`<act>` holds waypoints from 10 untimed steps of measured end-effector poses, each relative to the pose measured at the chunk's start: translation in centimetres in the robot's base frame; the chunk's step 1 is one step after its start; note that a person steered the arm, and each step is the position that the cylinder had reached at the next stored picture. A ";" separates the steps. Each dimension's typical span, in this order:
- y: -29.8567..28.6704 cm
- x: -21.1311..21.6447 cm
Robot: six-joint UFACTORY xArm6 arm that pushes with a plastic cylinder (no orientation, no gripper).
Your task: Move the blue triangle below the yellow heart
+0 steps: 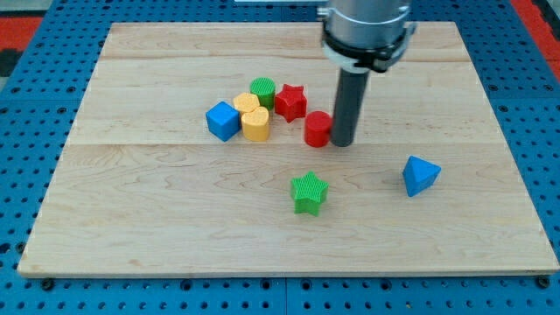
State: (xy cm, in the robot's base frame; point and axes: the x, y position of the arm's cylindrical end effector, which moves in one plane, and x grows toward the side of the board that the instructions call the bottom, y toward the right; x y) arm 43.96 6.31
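Observation:
The blue triangle (420, 175) lies on the wooden board (157, 210) at the view's right. The yellow heart (253, 119) sits in a cluster left of centre, between a blue cube (223, 120), a green cylinder (262, 90) and a red star (290, 101). My tip (342, 143) stands at the right side of a red cylinder (318, 129), touching or nearly touching it. The tip is well up and to the left of the blue triangle.
A green star (308, 192) lies below the red cylinder, between the cluster and the blue triangle. The board is ringed by a blue perforated table (26, 96).

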 end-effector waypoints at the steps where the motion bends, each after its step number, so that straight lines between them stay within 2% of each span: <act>1: -3.8 -0.2; 2: -6.1 -0.2; 3: -2.5 -0.6; 4: 6.0 -1.6; 5: 12.1 -3.9; 6: 18.2 -3.0; 8: 19.0 7.2; 9: 18.3 10.5; 10: 15.8 9.0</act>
State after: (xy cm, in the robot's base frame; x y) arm 52.96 22.12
